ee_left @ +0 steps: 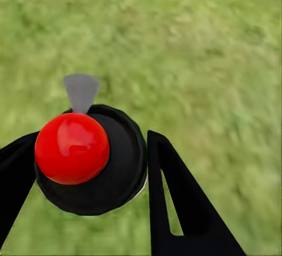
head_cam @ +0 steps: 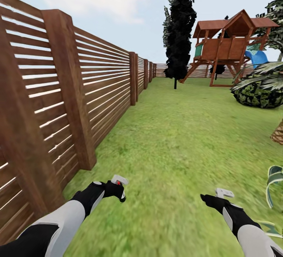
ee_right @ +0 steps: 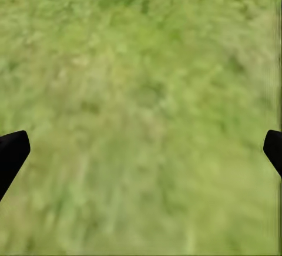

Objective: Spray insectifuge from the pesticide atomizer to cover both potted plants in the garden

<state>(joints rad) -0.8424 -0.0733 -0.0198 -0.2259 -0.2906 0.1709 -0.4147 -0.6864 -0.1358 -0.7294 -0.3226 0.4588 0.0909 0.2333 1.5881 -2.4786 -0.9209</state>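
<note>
Lawn (head_cam: 177, 139) runs ahead in the head view between a brown slatted fence (head_cam: 67, 91) and a wooden playhouse (head_cam: 230, 40), light-green potted-plant leaves (head_cam: 274, 182) at the right edge; left wrist view shows the left gripper (ee_left: 88, 168) pinching the pesticide atomizer (ee_left: 94, 162), red dot (ee_left: 71, 148) up; right wrist view shows the right gripper (ee_right: 141, 150) spread wide over grass; no writing is readable

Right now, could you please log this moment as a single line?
left gripper: shut on pesticide atomizer | right gripper: open, nothing held | under both: lawn | left side: fence
</note>
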